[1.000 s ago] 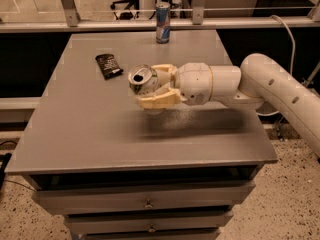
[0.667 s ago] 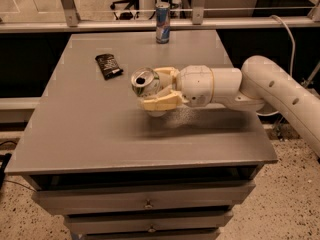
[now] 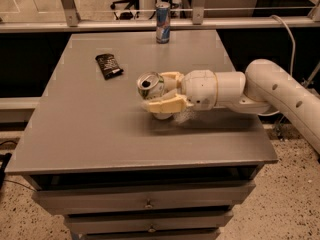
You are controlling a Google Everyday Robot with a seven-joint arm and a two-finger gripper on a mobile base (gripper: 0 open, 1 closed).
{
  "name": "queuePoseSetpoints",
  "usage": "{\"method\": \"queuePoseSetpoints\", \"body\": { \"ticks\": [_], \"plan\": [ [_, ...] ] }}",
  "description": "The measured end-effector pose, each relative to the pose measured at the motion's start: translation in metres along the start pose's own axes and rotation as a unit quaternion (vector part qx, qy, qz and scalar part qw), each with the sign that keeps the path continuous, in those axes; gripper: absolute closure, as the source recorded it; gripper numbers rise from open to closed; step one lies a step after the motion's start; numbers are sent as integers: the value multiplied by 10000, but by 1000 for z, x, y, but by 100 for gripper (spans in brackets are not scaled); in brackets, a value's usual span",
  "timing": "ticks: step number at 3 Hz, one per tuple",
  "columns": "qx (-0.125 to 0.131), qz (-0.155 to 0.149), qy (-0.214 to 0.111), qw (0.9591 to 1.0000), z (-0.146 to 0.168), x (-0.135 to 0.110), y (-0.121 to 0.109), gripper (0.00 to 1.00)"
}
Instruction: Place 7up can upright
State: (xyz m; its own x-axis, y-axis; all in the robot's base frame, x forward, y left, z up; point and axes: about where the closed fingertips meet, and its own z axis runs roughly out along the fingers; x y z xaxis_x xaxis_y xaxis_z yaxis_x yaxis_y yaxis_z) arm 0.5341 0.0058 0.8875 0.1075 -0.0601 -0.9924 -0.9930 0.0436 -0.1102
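The pincer (image 3: 159, 91), over the middle of the tabletop (image 3: 90, 134), is letting go of the tilted 7up can (image 3: 150, 84). It hides most of the can's body; only the top shows. The arm (image 3: 280, 91) runs off at the right. Two cans in all, counting one blue can (image 3: 163, 15); one black packet (image 3: 108, 65).

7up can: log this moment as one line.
gripper: over table centre, letting go of 7up can | 7up can: tilted, not upright | blue can: standing, far edge | black packet: back left
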Motion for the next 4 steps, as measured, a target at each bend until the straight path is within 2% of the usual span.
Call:
{"method": "queuePoseSetpoints", "body": {
  "ticks": [1,2,3,4],
  "plan": [
    [146,151,123,9997,-12,16,0,1],
    [255,194,217,9993,-23,22,0,0],
    [377,48,421,9984,-45,13,-6,0],
    [549,-260,687,9958,-76,-15,-16,0]
  ]
}}
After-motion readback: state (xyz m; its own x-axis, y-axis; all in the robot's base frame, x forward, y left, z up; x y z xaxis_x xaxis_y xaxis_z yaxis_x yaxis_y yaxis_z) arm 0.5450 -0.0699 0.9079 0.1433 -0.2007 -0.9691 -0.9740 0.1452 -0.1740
